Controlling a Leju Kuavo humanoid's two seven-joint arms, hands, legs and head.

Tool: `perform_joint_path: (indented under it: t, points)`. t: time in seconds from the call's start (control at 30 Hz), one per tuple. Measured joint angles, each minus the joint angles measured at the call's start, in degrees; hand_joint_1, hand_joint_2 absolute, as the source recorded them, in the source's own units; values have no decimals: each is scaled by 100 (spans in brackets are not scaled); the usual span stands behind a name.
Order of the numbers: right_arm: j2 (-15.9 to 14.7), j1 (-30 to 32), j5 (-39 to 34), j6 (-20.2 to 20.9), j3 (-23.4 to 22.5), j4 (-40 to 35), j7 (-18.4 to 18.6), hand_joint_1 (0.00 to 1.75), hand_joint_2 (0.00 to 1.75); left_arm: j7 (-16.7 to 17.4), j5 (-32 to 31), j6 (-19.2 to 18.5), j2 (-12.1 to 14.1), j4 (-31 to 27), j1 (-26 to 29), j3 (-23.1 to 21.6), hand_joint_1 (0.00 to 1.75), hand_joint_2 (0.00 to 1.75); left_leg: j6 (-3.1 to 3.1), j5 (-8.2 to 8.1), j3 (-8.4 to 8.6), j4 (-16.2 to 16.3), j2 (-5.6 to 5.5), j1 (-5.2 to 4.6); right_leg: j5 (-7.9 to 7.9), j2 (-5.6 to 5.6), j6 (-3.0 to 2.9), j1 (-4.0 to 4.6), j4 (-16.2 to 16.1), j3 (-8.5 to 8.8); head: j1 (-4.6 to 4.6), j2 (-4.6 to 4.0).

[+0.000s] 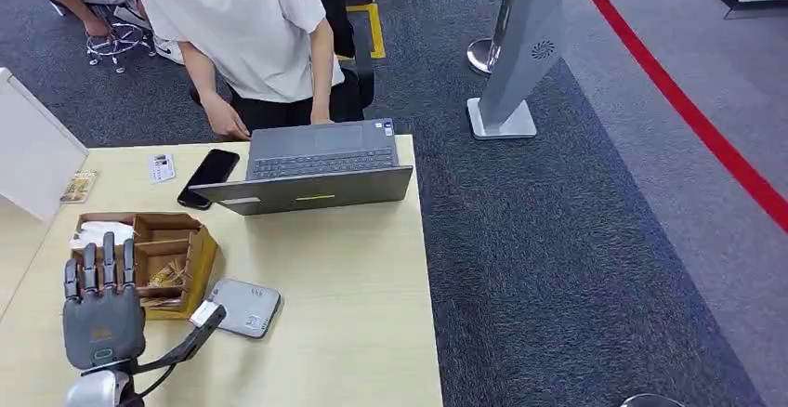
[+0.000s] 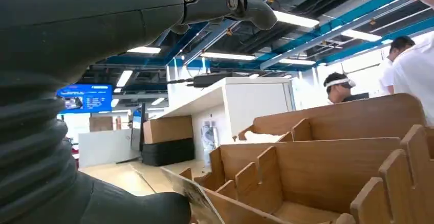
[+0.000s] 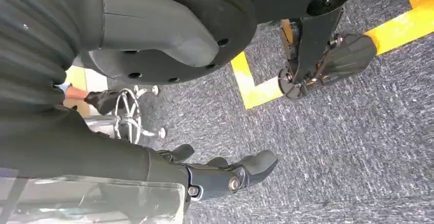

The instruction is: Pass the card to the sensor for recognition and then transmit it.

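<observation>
Card (image 2: 192, 198) pinched at left hand (image 1: 102, 319) beside box (image 1: 172, 258) and sensor (image 1: 243, 307) on desk (image 1: 353, 295); right hand (image 3: 153, 106) hanging, fingers (image 3: 245, 170) curled, holding nothing.

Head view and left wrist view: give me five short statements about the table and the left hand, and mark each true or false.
1. The left hand is raised beside the wooden organizer box. True.
2. The grey card reader lies on the laptop. False: it lies on the table, next to the box.
3. A black phone lies beside the laptop. True.
4. The laptop is closed. False: it is open.
5. A card shows at the hand's thumb. True.
</observation>
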Motion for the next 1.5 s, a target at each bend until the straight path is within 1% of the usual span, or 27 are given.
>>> perform_joint_path:
  t: [0.17, 0.9, 1.0, 1.2, 1.33, 1.5]
  points:
    - [0, 0, 53, 0, 39, 0, 0, 0, 175, -40, 7, 158, -24, 212, -89, 59, 0, 175, 0, 0, 0, 0, 0, 0, -1, 0, 0, 0, 0, -1, 2, 0]
    - [0, 0, 51, 2, 46, 0, 0, 0, 175, -72, 7, 158, -70, 407, -134, 107, 0, 175, 0, 0, -1, 0, 0, 0, 0, 0, 0, 0, 0, -1, 2, 0]
    - [0, 1, 26, 4, 46, 0, 0, 0, 175, -125, 20, 55, -96, 413, -129, 107, 0, 175, 0, 0, -1, 0, 0, 0, 0, 0, 0, 0, 0, -1, 2, 0]
    - [0, 2, -54, 20, 46, 0, -2, 0, 175, -184, 50, -343, -188, 396, -45, 107, 0, 175, 0, 0, 0, 0, 0, 0, 0, 0, 0, 0, 0, -1, 2, 0]
    - [0, 5, -72, 74, 46, 0, -44, 0, 175, -182, 76, -658, -236, 243, 46, 103, 0, 175, 0, 0, 0, 0, 1, 0, -1, 0, 0, 0, 0, -2, 0, 0]
    - [-2, 6, -74, 116, 46, 0, -61, 0, 175, -162, 87, -765, -269, 105, 102, 85, 0, 175, 0, 0, -1, 0, 0, 0, 0, 0, 0, 0, 0, -2, 2, 0]
